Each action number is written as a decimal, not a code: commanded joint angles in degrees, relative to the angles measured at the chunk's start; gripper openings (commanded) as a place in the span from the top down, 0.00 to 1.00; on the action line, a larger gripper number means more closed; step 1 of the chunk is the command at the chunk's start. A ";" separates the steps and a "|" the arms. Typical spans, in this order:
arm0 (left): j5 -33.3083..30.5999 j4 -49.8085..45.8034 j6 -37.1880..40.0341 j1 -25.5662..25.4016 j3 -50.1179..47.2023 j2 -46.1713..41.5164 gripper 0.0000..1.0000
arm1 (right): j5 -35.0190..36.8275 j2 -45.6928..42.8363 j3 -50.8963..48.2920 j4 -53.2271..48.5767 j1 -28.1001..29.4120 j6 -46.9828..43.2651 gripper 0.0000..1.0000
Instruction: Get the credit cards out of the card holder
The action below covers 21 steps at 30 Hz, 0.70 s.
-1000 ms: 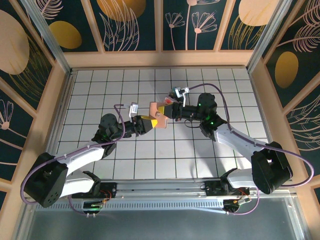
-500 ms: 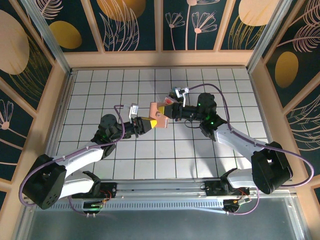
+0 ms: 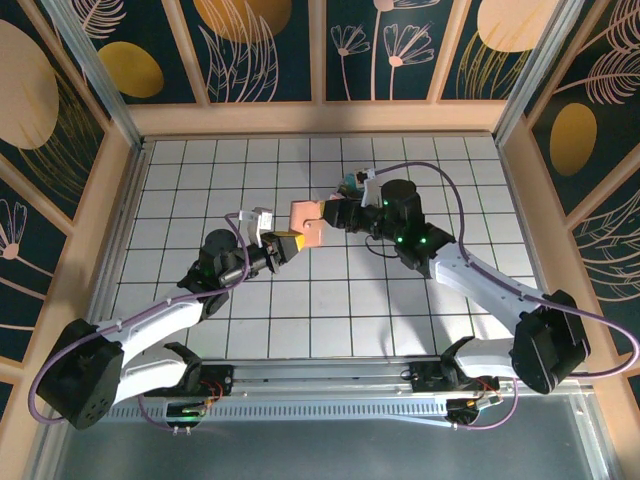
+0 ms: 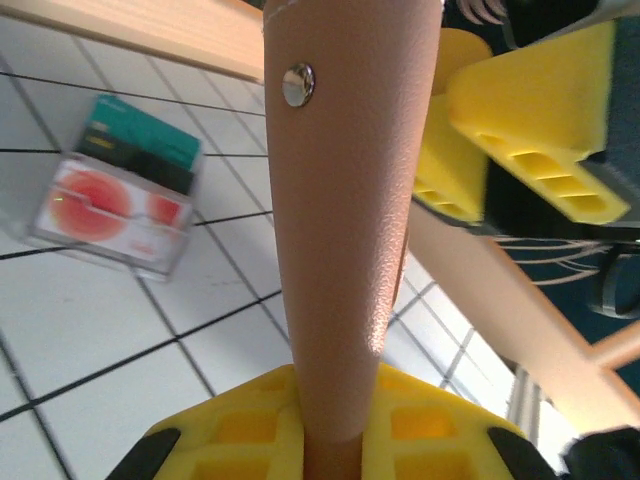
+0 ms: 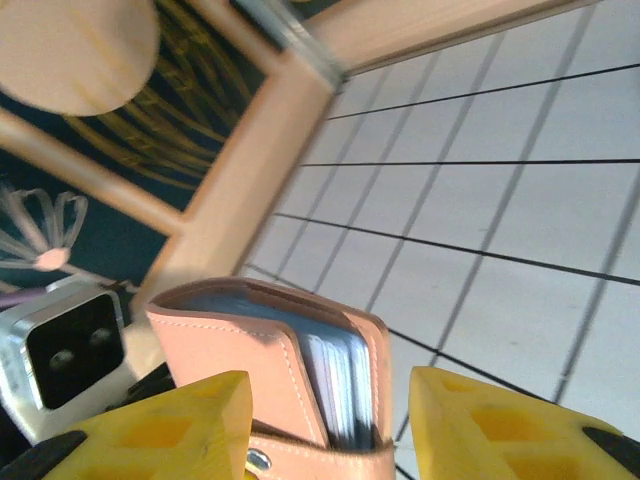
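Card holder point(image 3: 306, 220) hangs above the desk point(image 3: 350, 300), between the two arms. The left tool point(image 3: 287, 243) pinches its lower edge, while the right tool point(image 3: 333, 214) stands spread around its card-filled end.

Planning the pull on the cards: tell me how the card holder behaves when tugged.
Probably stiff: the card holder stands straight out of the left gripper's pinch without sagging. Its pebbled leather should resist slipping. The packed cards likely sit tight, so a tug may drag the holder along.
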 commanded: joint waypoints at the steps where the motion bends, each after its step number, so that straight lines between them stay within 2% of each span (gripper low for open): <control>1: -6.97 -1.06 3.88 -0.78 0.15 -0.51 1.00 | 12.34 -0.65 3.45 -9.70 2.71 -0.88 0.55; 5: -9.04 -1.75 4.20 -0.95 0.32 0.66 1.00 | 16.03 0.21 5.95 -12.77 6.74 0.57 0.59; 9: -9.21 -1.17 4.29 -0.98 0.52 1.67 1.00 | 15.98 1.37 7.17 -12.89 8.88 2.09 0.63; 21: -9.03 0.00 3.45 -0.96 1.86 3.45 1.00 | 17.18 9.38 13.59 -17.26 12.22 0.13 0.66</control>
